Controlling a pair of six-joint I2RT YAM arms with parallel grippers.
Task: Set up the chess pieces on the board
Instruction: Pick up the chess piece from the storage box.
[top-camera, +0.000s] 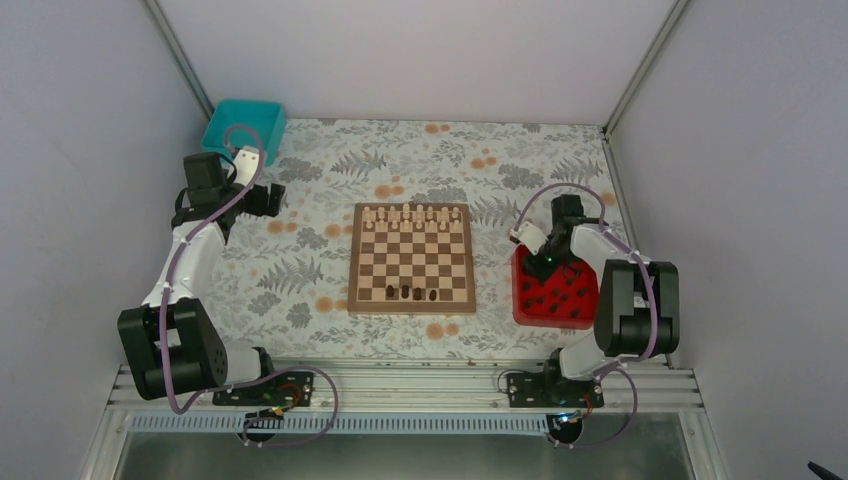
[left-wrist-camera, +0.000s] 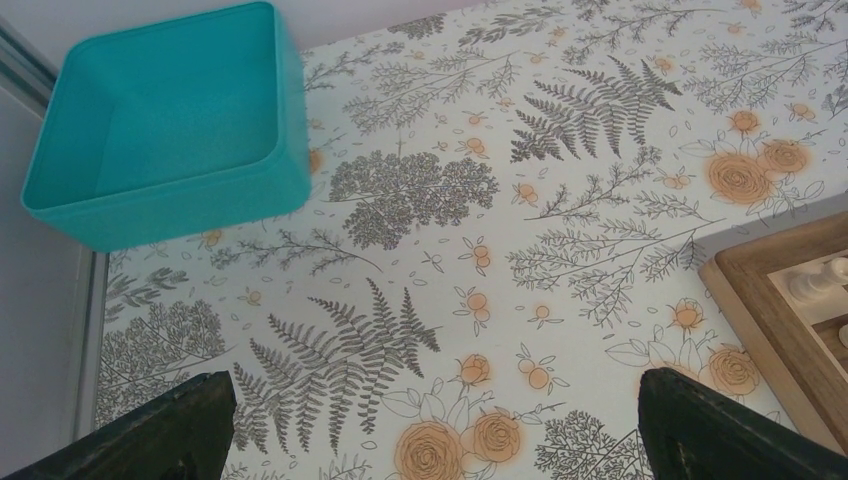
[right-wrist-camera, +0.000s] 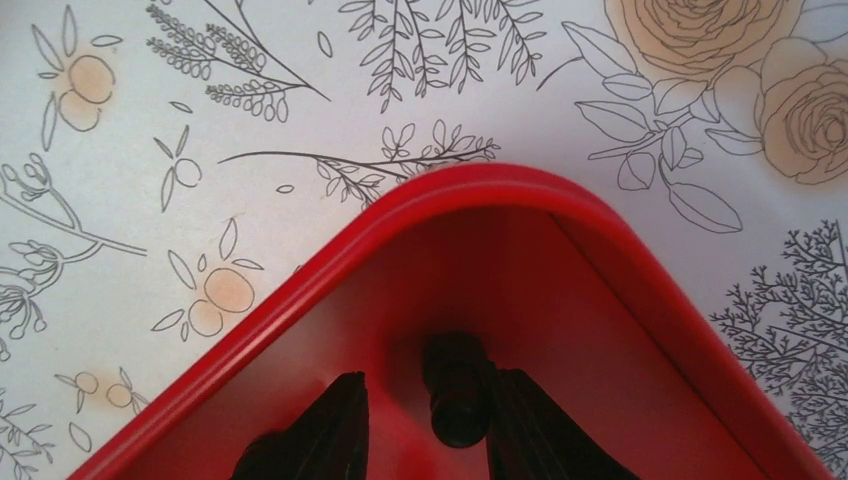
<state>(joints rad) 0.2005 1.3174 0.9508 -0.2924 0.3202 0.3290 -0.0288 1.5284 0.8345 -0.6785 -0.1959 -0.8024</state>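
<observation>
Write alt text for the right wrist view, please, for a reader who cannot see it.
The right gripper reaches into a rounded corner of a red tray, its two dark fingers either side of a small dark chess piece. The tray sits on a white cloth printed with leaves and orange flowers.

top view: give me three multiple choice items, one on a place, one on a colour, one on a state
1. Where is the red tray? A right of the chessboard B left of it C on it
2. The tub in the far left corner is A yellow B teal C black
3. The left claw is A shut on a pawn B gripping the tub C open, empty

1 A, it lies past the chessboard's right edge; 2 B, both views show teal; 3 C, fingers wide apart over tablecloth.
</observation>
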